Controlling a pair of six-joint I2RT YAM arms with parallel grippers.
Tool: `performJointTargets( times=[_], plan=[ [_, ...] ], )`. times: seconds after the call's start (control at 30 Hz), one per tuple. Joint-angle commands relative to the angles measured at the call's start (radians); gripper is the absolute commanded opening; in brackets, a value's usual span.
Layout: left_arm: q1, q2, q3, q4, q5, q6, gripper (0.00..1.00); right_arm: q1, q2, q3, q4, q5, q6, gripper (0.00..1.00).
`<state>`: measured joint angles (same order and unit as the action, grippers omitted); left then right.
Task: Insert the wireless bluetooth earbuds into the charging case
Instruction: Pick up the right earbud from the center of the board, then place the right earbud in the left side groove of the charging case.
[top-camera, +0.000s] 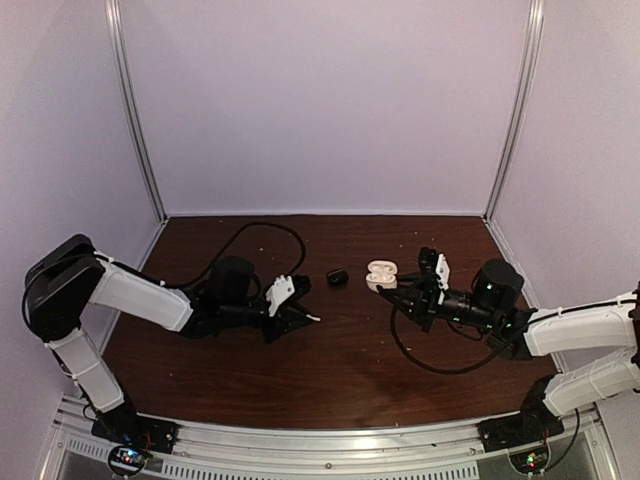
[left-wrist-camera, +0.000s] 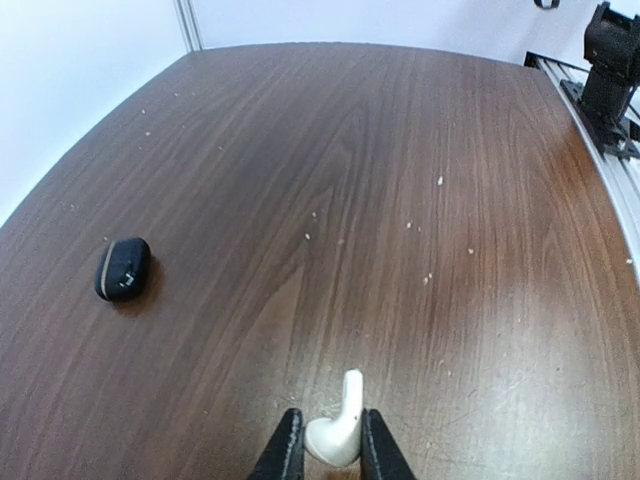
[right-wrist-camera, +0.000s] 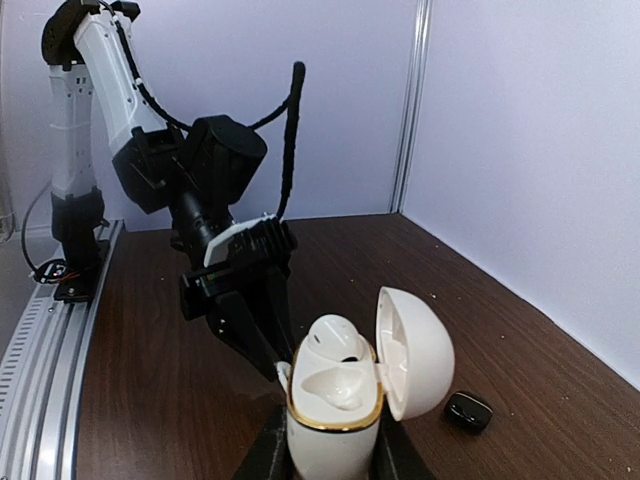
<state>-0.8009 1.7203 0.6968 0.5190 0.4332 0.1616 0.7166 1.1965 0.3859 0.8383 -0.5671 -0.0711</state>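
Dark wood-grain worktop (top-camera: 330, 370), flecked with pale crumbs, filled the floor of a booth with pale walls. Both arms reached inward from the near edge, and their tips were near each other at the middle.

The left pincer (left-wrist-camera: 330, 455) was closed on a white earbud (left-wrist-camera: 338, 428), one black finger on each side of its rounded head. The short stem stuck out forward past the fingertips, well clear of the wood. From above, that earbud showed as a small white fleck at the tip of the left pincer (top-camera: 296, 312).

The right pincer (right-wrist-camera: 332, 458) gripped the charging case (right-wrist-camera: 335, 415) by its lower body and held it upright. The case was glossy white with a gold band round its mouth, and its lid (right-wrist-camera: 415, 350) was swung open to the side. A rounded white shape stood up from the far well; it may have been a second earbud, but this could not be told for sure. The near well looked hollow. In the overhead view the case (top-camera: 381, 273) lay at the tip of the right pincer (top-camera: 400, 290), and it was held clear of the wood.

A small black object (top-camera: 337, 276) lay on the worktop between the two pincers, just beside the case and apart from both. A thin pale seam ran round it (left-wrist-camera: 123, 268), so it might have been an earbud or a closed case.
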Motion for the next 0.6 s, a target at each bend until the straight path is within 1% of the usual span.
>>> performJointTargets(
  times=[0.0, 0.17, 0.27, 0.43, 0.57],
  plan=[
    [-0.015, -0.142, 0.075, -0.211, -0.026, -0.055, 0.14, 0.014, 0.024, -0.008, 0.041, 0.044, -0.11, 0.0],
    [-0.029, -0.289, 0.161, -0.426, -0.022, -0.039, 0.14, 0.043, 0.054, -0.008, 0.066, 0.083, -0.2, 0.0],
    [-0.045, -0.343, 0.216, -0.509, -0.033, -0.023, 0.14, 0.063, 0.066, -0.01, 0.084, 0.1, -0.239, 0.0],
    [-0.094, -0.357, 0.334, -0.641, -0.074, -0.003, 0.14, 0.117, 0.094, 0.021, 0.057, 0.152, -0.308, 0.0],
    [-0.136, -0.339, 0.406, -0.693, -0.114, 0.006, 0.14, 0.155, 0.116, 0.063, -0.001, 0.195, -0.334, 0.0]
  ],
)
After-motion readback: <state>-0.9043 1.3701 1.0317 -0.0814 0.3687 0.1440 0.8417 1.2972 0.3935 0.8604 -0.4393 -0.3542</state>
